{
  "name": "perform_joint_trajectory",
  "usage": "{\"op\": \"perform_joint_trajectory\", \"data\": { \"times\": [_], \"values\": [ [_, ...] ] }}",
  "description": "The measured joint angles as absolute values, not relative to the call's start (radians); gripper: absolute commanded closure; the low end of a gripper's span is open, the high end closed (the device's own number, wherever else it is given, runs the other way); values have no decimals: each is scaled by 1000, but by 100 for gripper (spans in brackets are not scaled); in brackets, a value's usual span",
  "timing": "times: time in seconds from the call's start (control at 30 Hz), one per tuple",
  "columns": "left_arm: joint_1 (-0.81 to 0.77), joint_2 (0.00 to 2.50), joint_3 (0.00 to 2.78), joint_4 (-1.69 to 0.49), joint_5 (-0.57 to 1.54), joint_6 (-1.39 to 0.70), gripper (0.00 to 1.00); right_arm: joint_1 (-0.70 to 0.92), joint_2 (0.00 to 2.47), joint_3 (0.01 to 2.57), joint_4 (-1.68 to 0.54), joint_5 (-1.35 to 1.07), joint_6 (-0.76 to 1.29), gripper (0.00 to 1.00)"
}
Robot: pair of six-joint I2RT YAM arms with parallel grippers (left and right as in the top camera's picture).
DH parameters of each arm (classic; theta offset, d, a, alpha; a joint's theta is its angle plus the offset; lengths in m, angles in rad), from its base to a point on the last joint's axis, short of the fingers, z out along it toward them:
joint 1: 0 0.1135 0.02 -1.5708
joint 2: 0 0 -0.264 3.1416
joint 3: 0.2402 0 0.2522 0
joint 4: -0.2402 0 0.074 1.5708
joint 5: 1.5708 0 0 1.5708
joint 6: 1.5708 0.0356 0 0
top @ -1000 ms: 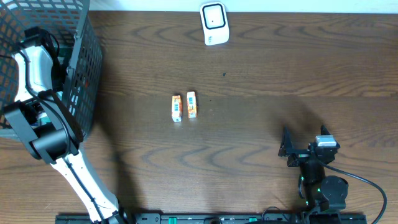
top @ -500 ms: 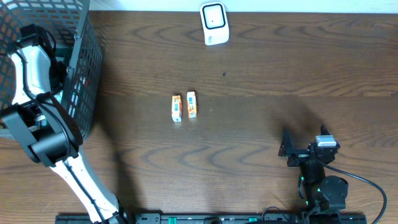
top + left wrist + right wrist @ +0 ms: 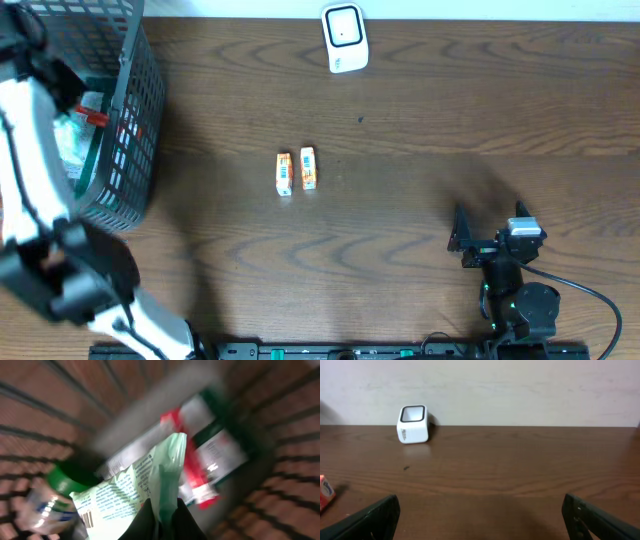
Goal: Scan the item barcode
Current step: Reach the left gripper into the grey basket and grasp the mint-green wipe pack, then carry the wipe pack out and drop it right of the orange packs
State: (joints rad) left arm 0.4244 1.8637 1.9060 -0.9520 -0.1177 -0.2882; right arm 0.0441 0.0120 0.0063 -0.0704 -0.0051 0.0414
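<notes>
- Since the earlier view, my left arm (image 3: 30,160) sits higher over the basket (image 3: 135,120).
- Left gripper (image 3: 161,516) pinches the pale green packet (image 3: 125,492) inside it.
- Right gripper (image 3: 480,510) rests spread wide, facing the scanner (image 3: 413,424).

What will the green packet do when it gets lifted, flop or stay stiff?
Probably flop: the green packet looks like thin, creased film, pinched by the left pincer at one edge only. It seems flat, so likely light. Its shiny film might slip, though the picture is blurry.
</notes>
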Motion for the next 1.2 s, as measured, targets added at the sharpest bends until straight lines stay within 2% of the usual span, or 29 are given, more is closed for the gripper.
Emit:
{"op": "perform_joint_trajectory", "data": {
  "times": [0.27, 0.4, 0.53, 0.87, 1.2],
  "values": [
    [358, 1507, 1908, -938, -110, -307, 93, 44, 12, 6, -71, -5, 41, 1],
    [226, 1390, 1908, -969, -57, -313, 93, 44, 12, 6, -70, -5, 41, 1],
    [21, 1345, 1908, -1029, 12, -315, 93, 44, 12, 6, -71, -5, 41, 1],
    [-465, 1537, 1824, -1036, 71, -315, 93, 44, 12, 6, -71, -5, 41, 1],
    [-700, 1895, 1812, -846, 76, -344, 93, 44, 12, 6, -71, -5, 41, 1]
  ]
}}
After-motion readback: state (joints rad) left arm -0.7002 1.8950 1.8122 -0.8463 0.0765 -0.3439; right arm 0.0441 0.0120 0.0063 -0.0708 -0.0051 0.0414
